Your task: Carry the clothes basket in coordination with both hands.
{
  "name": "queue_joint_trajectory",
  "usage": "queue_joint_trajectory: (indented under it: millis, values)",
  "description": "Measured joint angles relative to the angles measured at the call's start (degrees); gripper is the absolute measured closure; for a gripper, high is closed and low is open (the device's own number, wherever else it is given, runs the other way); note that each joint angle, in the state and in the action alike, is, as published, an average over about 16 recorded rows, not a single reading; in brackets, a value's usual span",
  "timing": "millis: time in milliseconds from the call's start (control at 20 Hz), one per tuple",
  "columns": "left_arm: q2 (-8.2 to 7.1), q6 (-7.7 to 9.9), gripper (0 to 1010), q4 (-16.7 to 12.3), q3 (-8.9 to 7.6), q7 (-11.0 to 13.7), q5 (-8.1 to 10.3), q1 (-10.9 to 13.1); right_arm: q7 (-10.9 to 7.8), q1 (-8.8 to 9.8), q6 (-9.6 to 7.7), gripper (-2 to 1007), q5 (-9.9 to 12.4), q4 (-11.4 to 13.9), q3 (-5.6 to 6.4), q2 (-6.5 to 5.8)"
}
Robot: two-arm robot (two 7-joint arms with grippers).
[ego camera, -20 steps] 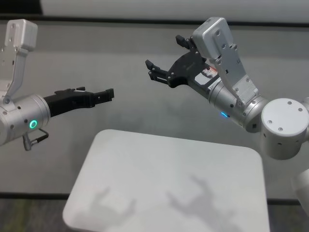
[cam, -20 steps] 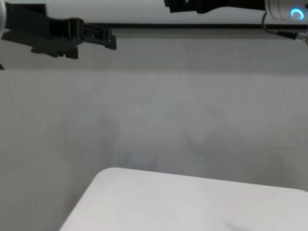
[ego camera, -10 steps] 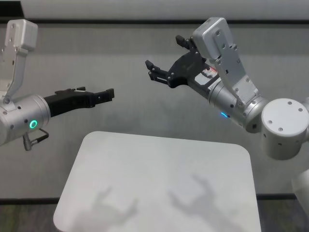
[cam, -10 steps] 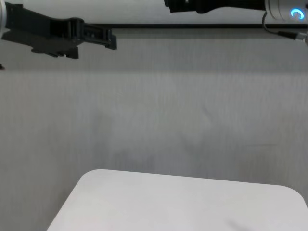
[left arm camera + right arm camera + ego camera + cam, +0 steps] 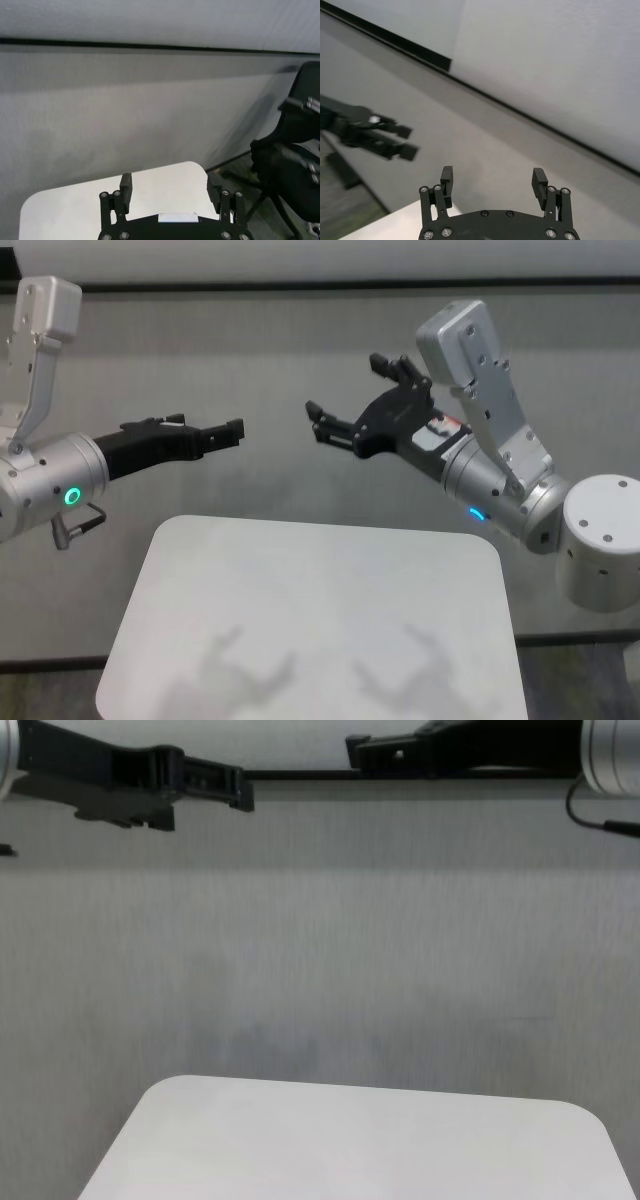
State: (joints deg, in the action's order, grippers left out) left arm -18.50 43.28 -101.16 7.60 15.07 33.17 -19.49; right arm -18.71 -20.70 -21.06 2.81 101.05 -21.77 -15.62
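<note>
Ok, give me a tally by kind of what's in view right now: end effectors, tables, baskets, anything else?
Black flat-fingered end effectors: 2, left end effector and right end effector, both open and raised
White rounded-corner tables: 1
Black office chairs: 1
Clothes baskets: 0 in view
Total: 4

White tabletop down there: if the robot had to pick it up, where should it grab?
Probably the two opposite side edges: the left tool coming in from its left, the right tool from its right. The white tabletop is a thin flat slab with rounded corners and no visible handles, and both open tools hover above it.
</note>
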Motion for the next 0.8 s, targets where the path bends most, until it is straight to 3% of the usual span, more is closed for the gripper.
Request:
queue_joint_trajectory:
  millis: [450,800]
  values:
    - [-1.11,-0.36,11,-0.59,0.27,0.41,1.65,0.19,-2.04,1.20,-3.81,0,3.01,1.97,-0.16,-0.31]
    - [-4.02,1.84,10,-1.15,0.57,4.35,4.89,0.17,-2.02,1.14,-4.73,0,4.30,2.18,-0.55,-0.93]
